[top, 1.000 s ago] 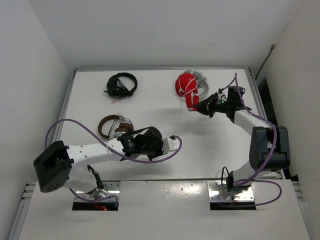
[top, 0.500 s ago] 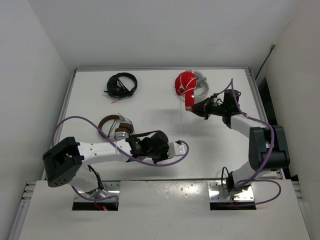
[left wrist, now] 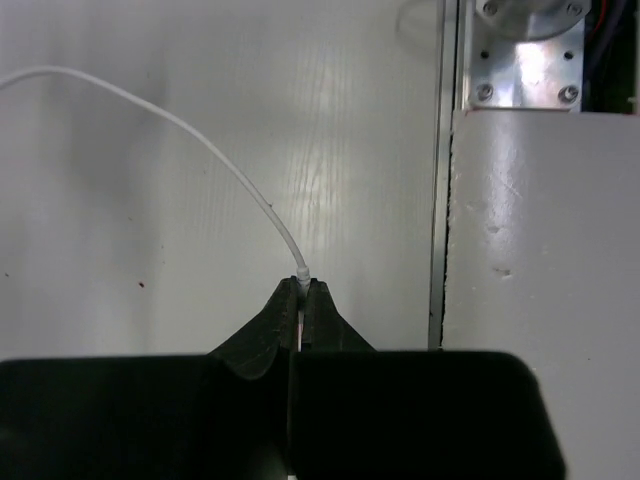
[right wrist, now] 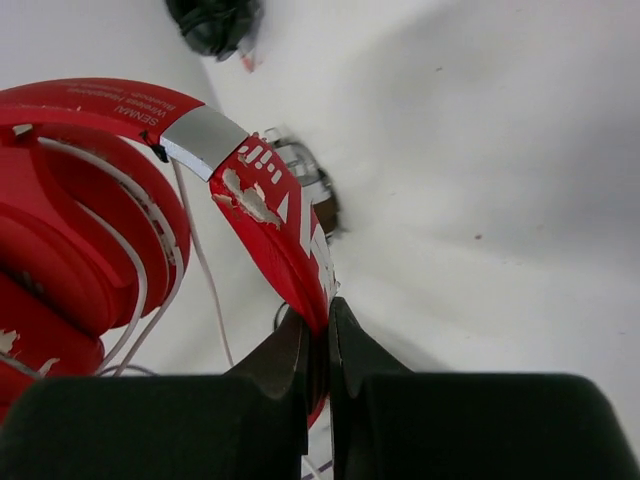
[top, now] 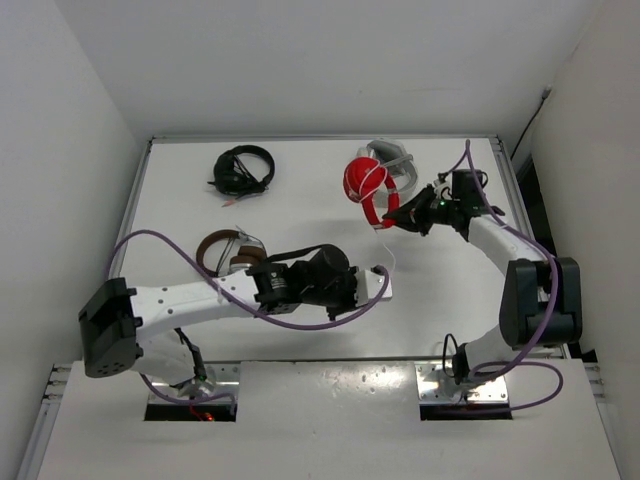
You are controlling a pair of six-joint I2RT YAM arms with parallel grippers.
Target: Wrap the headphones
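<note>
Partly wrapped: some cable (left wrist: 290,250) turns already around the headphones (top: 368,185). Held by the headband (right wrist: 262,205) in the clamped right gripper (top: 392,218), cable end pinched tight in the left gripper (top: 381,278). Slack yet to wind.

You're looking at a lab-type robot cell. White table (top: 300,220) boxed in by plain white walls (top: 70,150), two arms (top: 190,300) bolted on metal plates (top: 430,390).

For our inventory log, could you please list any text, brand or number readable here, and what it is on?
Headband of the red headphones, right wrist view: two lines of tiny white print, too blurred to read.
Below its silver slider: white marks, partly peeled, illegible.
No other text.
</note>
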